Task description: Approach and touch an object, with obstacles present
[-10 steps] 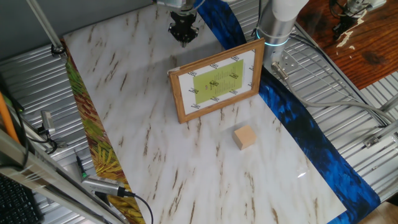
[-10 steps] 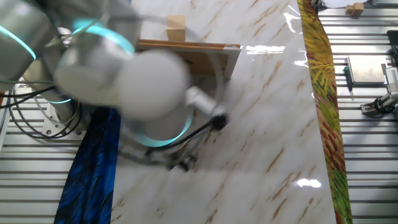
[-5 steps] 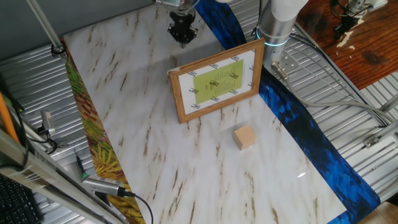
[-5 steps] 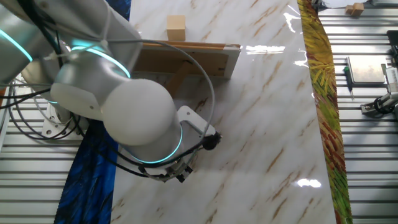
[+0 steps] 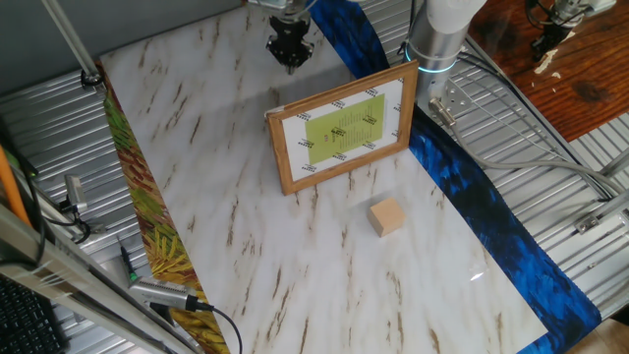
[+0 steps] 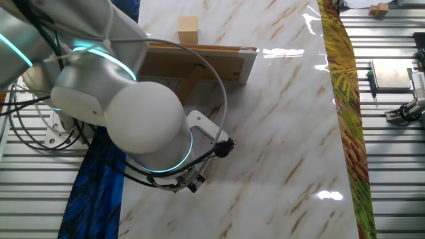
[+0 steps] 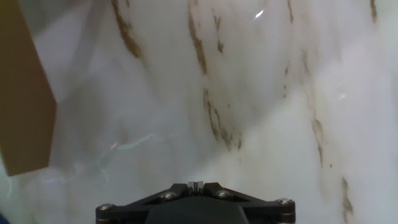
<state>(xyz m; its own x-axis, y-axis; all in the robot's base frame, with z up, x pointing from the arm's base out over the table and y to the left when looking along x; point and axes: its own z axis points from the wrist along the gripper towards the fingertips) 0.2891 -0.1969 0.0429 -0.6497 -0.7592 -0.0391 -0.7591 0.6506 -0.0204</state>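
Observation:
The small tan wooden cube sits on the marble table in front of the framed board, which stands upright with a brown frame, white border and yellow-green centre. My gripper hangs over the table behind the board, on the far side from the cube, fingers pointing down. In the other fixed view the cube lies beyond the board's brown back, and my arm hides most of the gripper. In the hand view the fingertips are together with nothing between them, and the board's back shows at the left.
A blue cloth strip runs along one table side and a leaf-patterned strip along the other. My arm's base stands beside the board. Cables and tools lie on the metal slats around the table.
The arm was blurred in motion earlier and is now still. The gripper has shifted slightly farther behind the board. The cube and the board have not moved.

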